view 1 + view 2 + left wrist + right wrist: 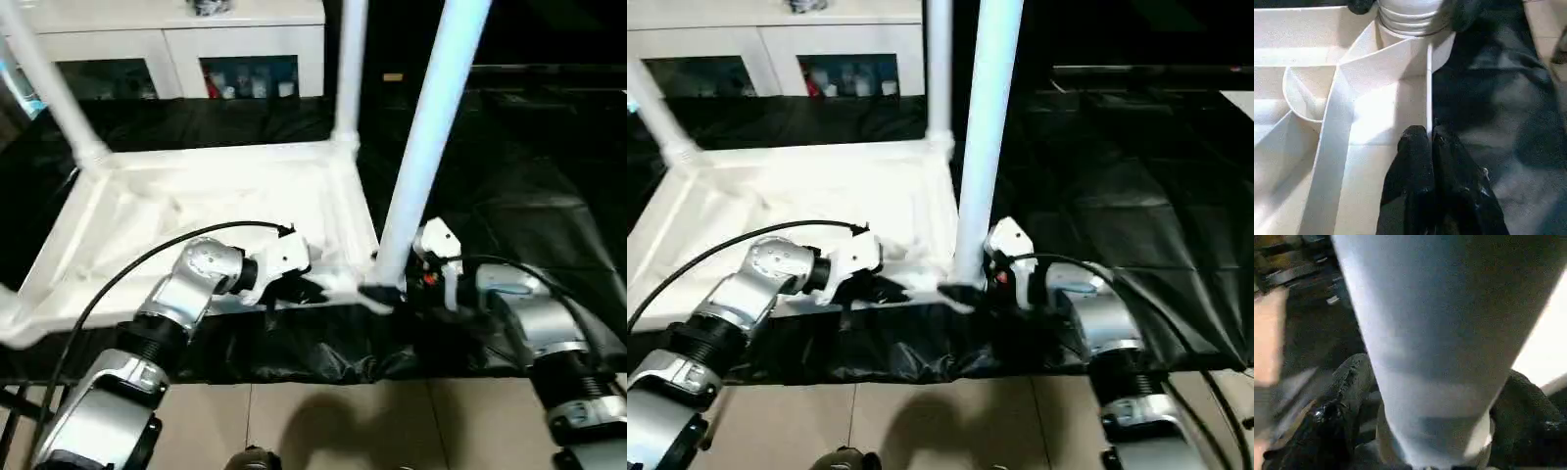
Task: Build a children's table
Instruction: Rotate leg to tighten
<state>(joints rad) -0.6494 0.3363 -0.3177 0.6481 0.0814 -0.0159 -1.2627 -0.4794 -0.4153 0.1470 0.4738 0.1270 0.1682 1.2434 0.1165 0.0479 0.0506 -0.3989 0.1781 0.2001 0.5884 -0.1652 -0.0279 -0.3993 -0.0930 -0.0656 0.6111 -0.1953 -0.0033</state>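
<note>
The right claw (pixel 972 286) stands wide around the foot of a white leg (pixel 431 127), one black finger (pixel 1347 396) on each side of the tube where it meets the near right corner socket; whether the fingers press the tube cannot be told. The left claw (pixel 1427 147) is closed, its two fingertips pinching the thin near edge wall of the tabletop (pixel 196 206).

The tabletop lies upside down, ribbed underside up, on a black sheet (pixel 519 196) spread over a work table. The leg between the right claw's fingers rises upright from its socket and leaves the picture at the top. Two more legs stand in sockets: one at the far right corner (pixel 350 69), upright, and one at the far left corner (pixel 49 88), leaning in the head view.

Behind the sheet stands a white glass-door cabinet (pixel 235 49). Pale floor tiles (pixel 323 431) show at the near edge, between the silver forearms.
</note>
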